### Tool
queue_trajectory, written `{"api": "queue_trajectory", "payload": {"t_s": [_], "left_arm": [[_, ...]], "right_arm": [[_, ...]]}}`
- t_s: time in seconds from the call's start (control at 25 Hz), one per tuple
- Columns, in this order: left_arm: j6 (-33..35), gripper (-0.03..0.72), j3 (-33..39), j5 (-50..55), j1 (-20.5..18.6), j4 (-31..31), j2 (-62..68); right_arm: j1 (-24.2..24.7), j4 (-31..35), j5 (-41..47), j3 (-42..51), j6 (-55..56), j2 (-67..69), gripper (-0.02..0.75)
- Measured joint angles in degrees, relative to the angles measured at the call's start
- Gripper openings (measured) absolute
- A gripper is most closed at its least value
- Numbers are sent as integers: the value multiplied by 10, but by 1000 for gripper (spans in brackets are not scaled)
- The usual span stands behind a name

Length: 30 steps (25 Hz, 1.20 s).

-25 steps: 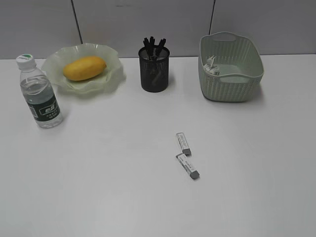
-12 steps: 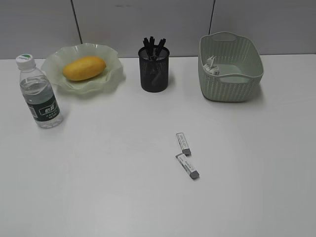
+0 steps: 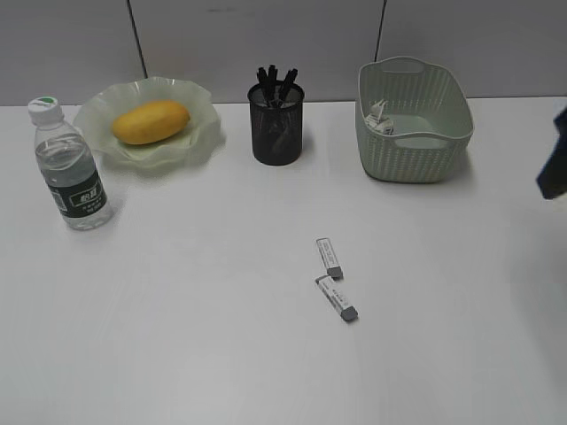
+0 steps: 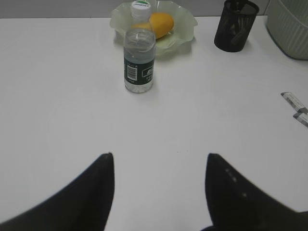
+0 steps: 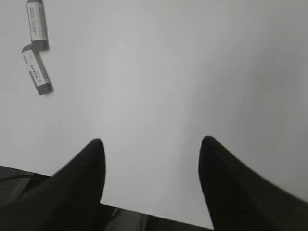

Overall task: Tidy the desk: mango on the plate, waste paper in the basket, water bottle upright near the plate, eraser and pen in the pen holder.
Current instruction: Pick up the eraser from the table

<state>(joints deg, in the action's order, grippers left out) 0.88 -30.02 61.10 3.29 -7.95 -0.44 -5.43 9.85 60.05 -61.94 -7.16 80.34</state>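
Note:
The yellow mango (image 3: pixel 149 122) lies on the pale green plate (image 3: pixel 202 135) at the back left of the desk (image 3: pixel 177 319). Left of the plate the water bottle (image 3: pixel 73 168) stands upright. Pens (image 3: pixel 275 81) stick out of the black mesh pen holder (image 3: pixel 276 133). Waste paper (image 3: pixel 379 117) lies inside the green basket (image 3: pixel 416 150). Two erasers (image 3: pixel 330 257) (image 3: pixel 337 298) lie on the desk's middle. My left gripper (image 4: pixel 160 156) is open and empty, well short of the bottle (image 4: pixel 139 57). My right gripper (image 5: pixel 153 139) is open and empty over bare desk, right of the erasers (image 5: pixel 37 24) (image 5: pixel 37 72).
A dark part of my right arm (image 3: pixel 554 164) shows at the exterior view's right edge, beside the basket. The desk's front edge (image 5: pixel 144 211) lies just below the right gripper's fingers. A grey wall (image 3: pixel 266 35) runs behind the desk.
A dark part of the right arm has come into the exterior view at its right edge. The objects on the desk have not moved.

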Motion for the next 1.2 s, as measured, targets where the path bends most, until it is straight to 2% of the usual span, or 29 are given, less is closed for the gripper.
{"api": "queue_trajectory", "payload": {"t_s": [0.32, 0.56, 0.92, 1.2], "left_arm": [[0, 455, 0, 0, 0, 0, 0], [0, 455, 0, 0, 0, 0, 0], [0, 455, 0, 0, 0, 0, 0], [0, 455, 0, 0, 0, 0, 0]], "right_arm": [[-176, -42, 23, -195, 98, 196, 485], [-251, -42, 39, -321, 160, 333, 480], [-266, -44, 40, -339, 190, 445, 443], [-266, -30, 0, -341, 192, 477, 435]]}}
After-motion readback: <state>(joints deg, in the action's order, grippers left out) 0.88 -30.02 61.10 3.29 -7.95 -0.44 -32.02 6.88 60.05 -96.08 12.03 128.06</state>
